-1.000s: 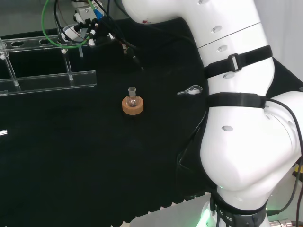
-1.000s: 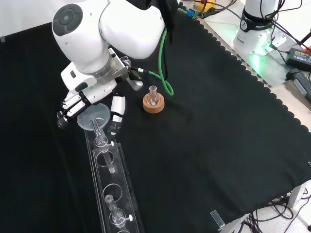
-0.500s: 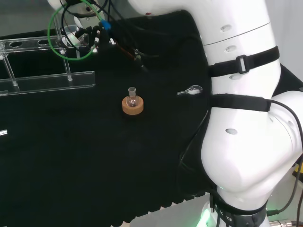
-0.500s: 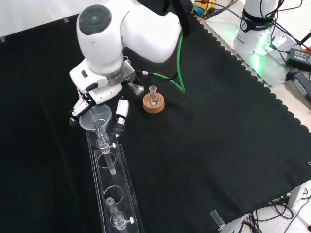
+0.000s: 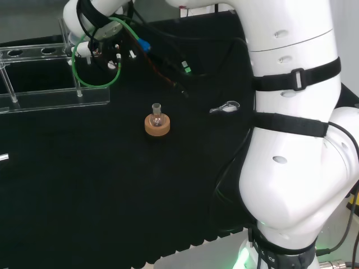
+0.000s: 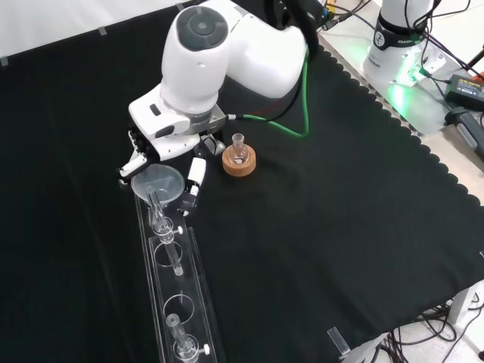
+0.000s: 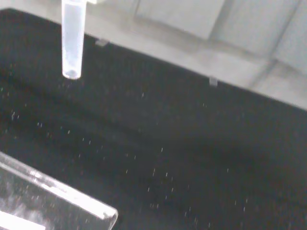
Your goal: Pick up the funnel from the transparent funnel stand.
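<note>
A black cloth is covering my bench, its scalloped edge running along a pale table with cables in the front view. A small round flask is sitting in a cork ring near the middle. A long clear funnel stand is lying on the cloth. My hand is reaching down from the view's top over the stand's far end, fingers curling around the clear funnel, whose stem is hanging free in the wrist view. My white arm is arching above it.
</note>
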Robot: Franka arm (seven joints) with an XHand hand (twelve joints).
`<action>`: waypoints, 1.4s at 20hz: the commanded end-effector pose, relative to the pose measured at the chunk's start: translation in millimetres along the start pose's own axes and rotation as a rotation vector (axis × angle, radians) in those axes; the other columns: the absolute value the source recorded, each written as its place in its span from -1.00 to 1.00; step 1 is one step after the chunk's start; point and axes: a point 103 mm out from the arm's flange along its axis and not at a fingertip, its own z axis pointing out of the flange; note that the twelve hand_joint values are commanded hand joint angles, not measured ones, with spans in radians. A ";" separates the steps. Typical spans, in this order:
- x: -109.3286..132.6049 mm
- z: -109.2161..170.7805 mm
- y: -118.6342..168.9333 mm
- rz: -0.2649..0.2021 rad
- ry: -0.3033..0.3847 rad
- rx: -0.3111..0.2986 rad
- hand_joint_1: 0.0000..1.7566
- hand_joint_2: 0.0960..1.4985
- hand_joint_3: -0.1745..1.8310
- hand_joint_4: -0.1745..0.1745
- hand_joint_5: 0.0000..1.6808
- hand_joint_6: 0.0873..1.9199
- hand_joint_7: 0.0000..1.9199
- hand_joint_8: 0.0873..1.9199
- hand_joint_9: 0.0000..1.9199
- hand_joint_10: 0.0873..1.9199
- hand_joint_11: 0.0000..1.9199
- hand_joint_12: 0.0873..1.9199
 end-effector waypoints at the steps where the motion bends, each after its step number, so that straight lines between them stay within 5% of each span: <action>1: 0.6 -26.8 1.2 0.003 -0.039 -0.214 0.27 -0.16 -0.38 -0.61 0.64 -0.53 0.78 -0.10 1.00 -0.14 1.00 -0.16; 4: -6.9 -41.0 3.0 0.023 -0.026 -0.262 0.38 -0.43 -0.02 -0.92 0.79 -0.74 0.85 -0.22 1.00 -0.15 1.00 -0.13; 10: -17.0 -53.6 3.8 0.039 0.029 -0.315 0.40 -0.50 0.06 -1.00 0.82 -0.75 0.88 -0.29 1.00 -0.19 1.00 -0.24; 12: -27.6 -67.4 4.2 0.059 0.100 -0.328 0.40 -0.51 0.08 -1.00 0.82 -0.74 0.88 -0.29 1.00 -0.19 0.99 -0.28; 19: -95.0 -165.9 -9.1 0.167 0.305 -0.359 0.40 -0.55 0.12 -1.00 0.82 -0.71 0.88 -0.29 1.00 -0.19 0.95 -0.32; 22: -126.6 -210.5 -31.2 0.203 0.338 -0.344 0.40 -0.55 0.13 -1.00 0.82 -0.71 0.88 -0.29 1.00 -0.19 0.95 -0.32; 24: -153.7 -241.8 -60.4 0.251 0.390 -0.274 0.40 -0.56 0.13 -1.00 0.82 -0.71 0.89 -0.28 1.00 -0.19 0.94 -0.32; 28: -176.3 -263.8 -108.7 0.275 0.490 -0.186 0.40 -0.57 0.15 -1.00 0.81 -0.69 0.89 -0.28 1.00 -0.19 0.94 -0.31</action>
